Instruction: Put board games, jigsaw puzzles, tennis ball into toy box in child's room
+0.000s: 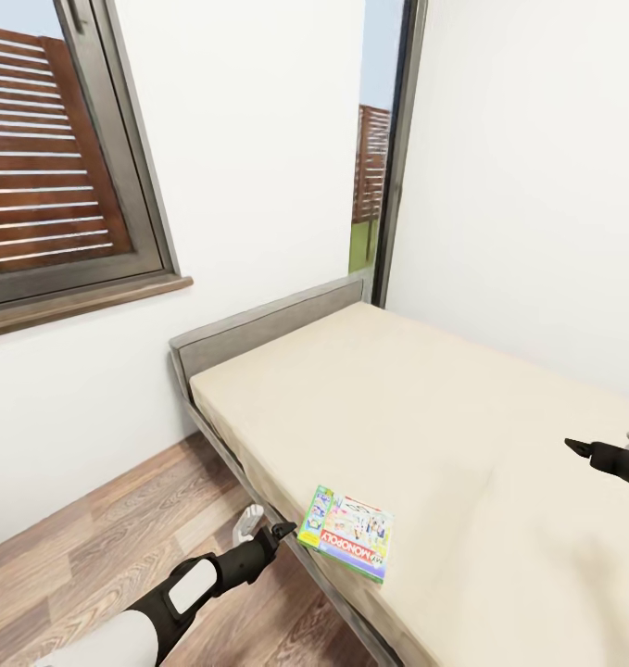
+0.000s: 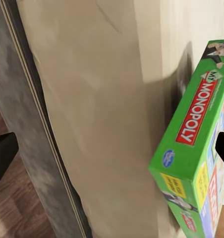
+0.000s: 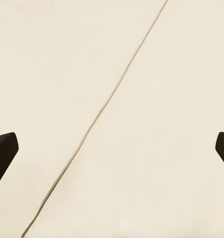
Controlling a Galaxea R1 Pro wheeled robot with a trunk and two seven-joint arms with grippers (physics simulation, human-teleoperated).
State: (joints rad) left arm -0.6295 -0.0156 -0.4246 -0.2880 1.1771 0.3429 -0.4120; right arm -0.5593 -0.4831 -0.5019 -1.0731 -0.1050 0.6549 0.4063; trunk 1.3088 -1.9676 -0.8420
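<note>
Head view puts the flat white-green Monopoly box (image 1: 346, 532) at the beige bed's (image 1: 462, 435) near edge, within reach; left pincer (image 1: 279, 533) spread beside it, right pincer (image 1: 579, 448) released above the mattress.

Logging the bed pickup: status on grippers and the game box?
Left gripper open, empty, beside the bed edge near the Monopoly box. Right gripper open, empty, over the mattress. Box flat at mattress edge, nothing blocking.
</note>
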